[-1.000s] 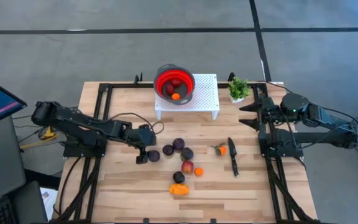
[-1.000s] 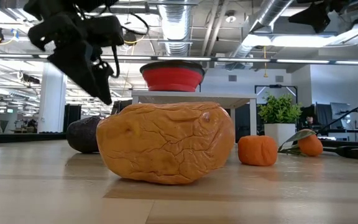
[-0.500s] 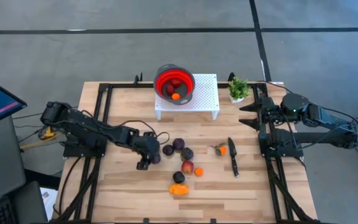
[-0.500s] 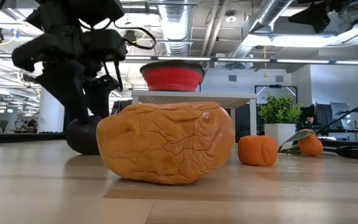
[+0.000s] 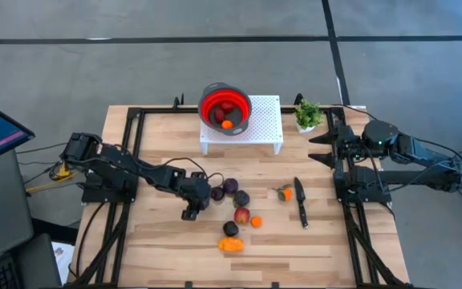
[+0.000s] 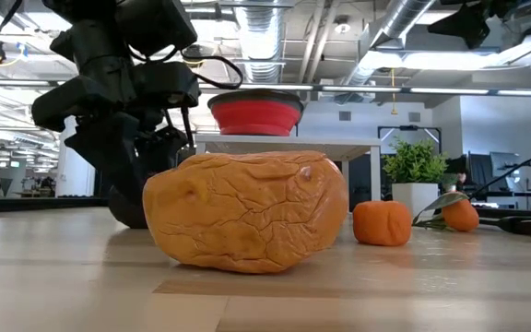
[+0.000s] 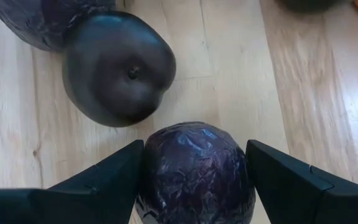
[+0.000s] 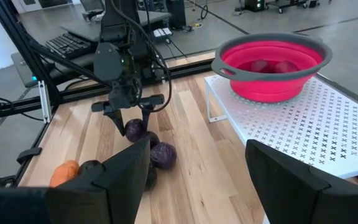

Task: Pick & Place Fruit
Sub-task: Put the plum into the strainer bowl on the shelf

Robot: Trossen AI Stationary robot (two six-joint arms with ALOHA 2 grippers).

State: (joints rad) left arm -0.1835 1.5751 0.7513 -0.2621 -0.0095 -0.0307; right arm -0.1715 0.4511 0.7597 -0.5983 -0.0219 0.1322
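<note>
The left gripper (image 5: 196, 201) is lowered onto the table (image 5: 159, 241), well in front of the white stand (image 5: 267, 120). Its fingers (image 7: 104, 180) are set apart on either side of a wrinkled purple plum (image 7: 196, 171), both sides close against it; whether it is clamped cannot be told. A smooth dark plum (image 7: 117, 67) lies just beyond the held one, a narrow strip of bare wood between them. Another wrinkled plum (image 7: 45, 22) touches the smooth one on its far side.

The rest of the loose fruit is grouped in front of the stand: a red-yellow ball (image 5: 242, 215), a small orange (image 5: 257, 221), a large orange piece (image 5: 231, 244) nearest the front table edge. A knife (image 5: 301, 201) lies in front of the stand's right end, an orange piece (image 5: 284, 193) just beside it.

A red bowl (image 5: 224, 108) sits on the stand's left end, overhanging it, with red fruit and one orange inside.

Open wood is seen between the fruit group and the left frame rail.

The right gripper (image 8: 191, 180) is parked to the right of the stand, fingers apart, holding nothing.
</note>
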